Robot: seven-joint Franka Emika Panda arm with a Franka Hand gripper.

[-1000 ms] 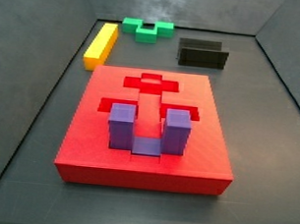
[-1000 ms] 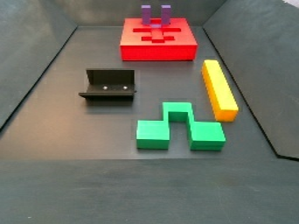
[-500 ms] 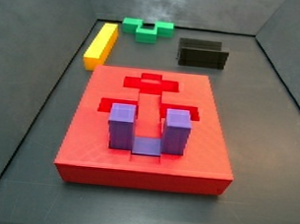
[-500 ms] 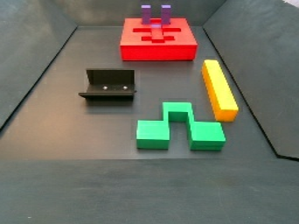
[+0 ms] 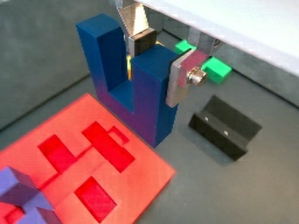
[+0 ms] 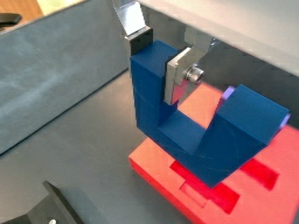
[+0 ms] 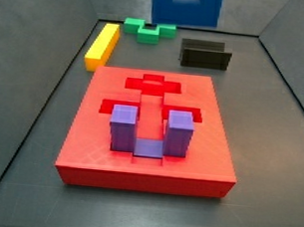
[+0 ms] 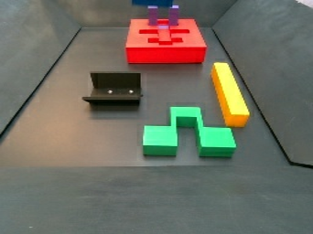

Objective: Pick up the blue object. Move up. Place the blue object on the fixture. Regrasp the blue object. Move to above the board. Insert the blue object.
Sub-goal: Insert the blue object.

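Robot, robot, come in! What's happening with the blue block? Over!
Gripper shut on one prong of the blue object, held above the board. Purple block already seated in the board. Fixture empty.

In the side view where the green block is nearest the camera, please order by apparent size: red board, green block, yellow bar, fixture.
1. Red board, though farthest away.
2. Green block.
3. Yellow bar and fixture: too similar to rank.
The gripper shows only in the wrist views, holding the blue object.

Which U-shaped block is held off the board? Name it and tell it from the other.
The dark blue object, clamped in the tool above the red board. The lighter purple block sits seated in the board.
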